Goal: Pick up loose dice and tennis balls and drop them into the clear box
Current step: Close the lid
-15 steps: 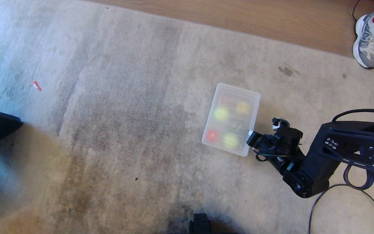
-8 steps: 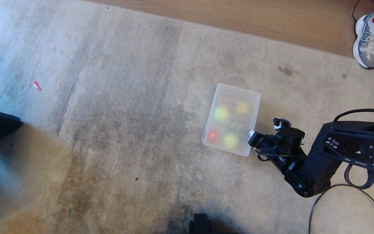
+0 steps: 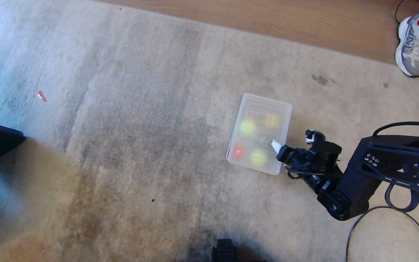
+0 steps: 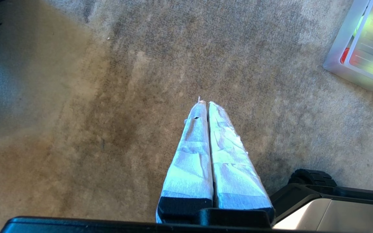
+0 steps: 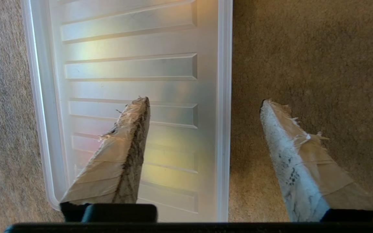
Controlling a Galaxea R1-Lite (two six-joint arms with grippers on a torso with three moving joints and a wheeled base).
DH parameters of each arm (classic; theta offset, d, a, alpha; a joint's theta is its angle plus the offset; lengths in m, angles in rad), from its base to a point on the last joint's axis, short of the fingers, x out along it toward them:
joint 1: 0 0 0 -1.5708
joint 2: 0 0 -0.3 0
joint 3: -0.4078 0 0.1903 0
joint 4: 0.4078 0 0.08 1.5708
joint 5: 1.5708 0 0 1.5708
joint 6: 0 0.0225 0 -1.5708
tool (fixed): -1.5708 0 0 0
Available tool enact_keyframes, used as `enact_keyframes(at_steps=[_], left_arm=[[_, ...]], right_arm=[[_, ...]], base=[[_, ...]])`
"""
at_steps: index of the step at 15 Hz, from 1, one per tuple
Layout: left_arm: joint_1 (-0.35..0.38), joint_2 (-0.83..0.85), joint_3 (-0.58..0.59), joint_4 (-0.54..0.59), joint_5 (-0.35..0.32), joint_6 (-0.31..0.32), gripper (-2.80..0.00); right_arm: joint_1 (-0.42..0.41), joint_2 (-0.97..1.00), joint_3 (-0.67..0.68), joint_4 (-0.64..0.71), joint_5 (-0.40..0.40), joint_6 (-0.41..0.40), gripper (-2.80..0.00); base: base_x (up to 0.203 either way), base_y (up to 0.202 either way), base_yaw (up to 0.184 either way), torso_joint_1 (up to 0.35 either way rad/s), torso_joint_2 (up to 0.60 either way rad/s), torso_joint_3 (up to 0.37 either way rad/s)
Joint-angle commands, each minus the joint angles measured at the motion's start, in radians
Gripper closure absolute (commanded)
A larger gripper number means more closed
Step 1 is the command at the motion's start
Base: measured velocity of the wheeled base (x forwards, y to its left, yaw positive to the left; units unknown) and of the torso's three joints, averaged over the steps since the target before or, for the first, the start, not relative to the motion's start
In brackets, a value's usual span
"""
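On carpet (image 3: 140, 145), clear box (image 3: 284, 109) lies lengthwise away from robot, right pincer (image 5: 202, 101) wide astride its edge.

Worn beige carpet (image 3: 140, 138), stained, covers floor; wood flooring (image 3: 286, 22) along far edge. On carpet: lidded clear box (image 3: 246, 105) right of centre, small red scrap (image 3: 41, 95) far left. 1 sneaker (image 3: 415, 43) on wood, far right.
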Motion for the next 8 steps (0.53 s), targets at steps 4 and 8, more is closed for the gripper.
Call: enact_keyframes(at_steps=[4,8], left_arm=[[0.000,0.000,0.000,0.001,0.000,-0.001,0.00],[0.000,0.000,0.000,0.001,0.000,-0.001,0.00]], right_arm=[[0.001,-0.007,-0.003,-0.009,0.044,0.007,-2.80],[0.005,-0.073,0.051,-0.013,0.067,0.005,-2.80]], base=[[0.000,0.000,0.000,0.000,0.00,0.000],[0.000,0.000,0.000,0.000,0.00,0.000]])
